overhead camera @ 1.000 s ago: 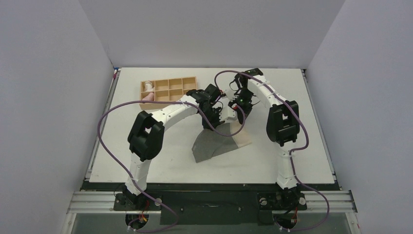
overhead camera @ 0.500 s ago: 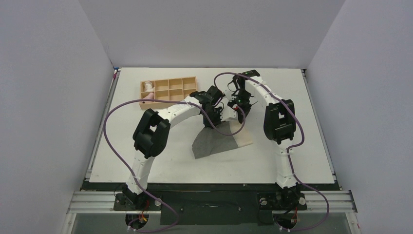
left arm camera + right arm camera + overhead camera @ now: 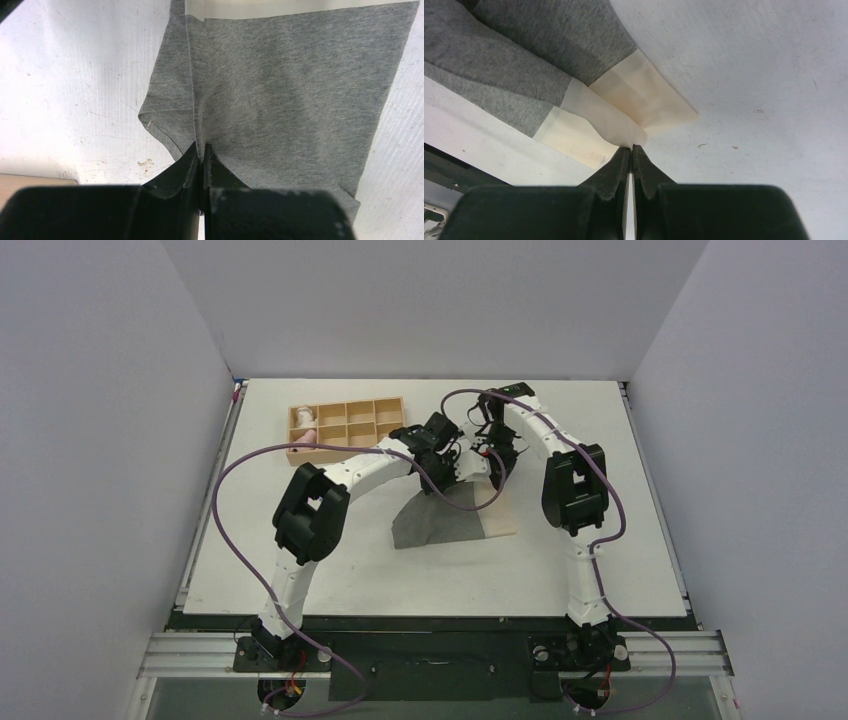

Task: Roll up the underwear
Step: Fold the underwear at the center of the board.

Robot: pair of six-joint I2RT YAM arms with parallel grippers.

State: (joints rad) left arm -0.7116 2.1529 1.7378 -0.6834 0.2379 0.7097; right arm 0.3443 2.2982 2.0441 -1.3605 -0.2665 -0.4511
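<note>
underwear (image 3: pixel 440 523) pinched along its far edge

the garment lies mid-table (image 3: pixel 300 560), grey cloth spread toward the arms. the left gripper (image 3: pixel 201 150) has its jaws pressed together on a fold of the grey fabric. the right gripper (image 3: pixel 631 148) nips the pale beige strip (image 3: pixel 624 107) the same way. a wooden tray (image 3: pixel 345 425) stands apart, far left.

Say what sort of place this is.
Probably a robot lab test cell: plain white walls box in a white table, and the left arm and right arm stand on an aluminium frame.
</note>
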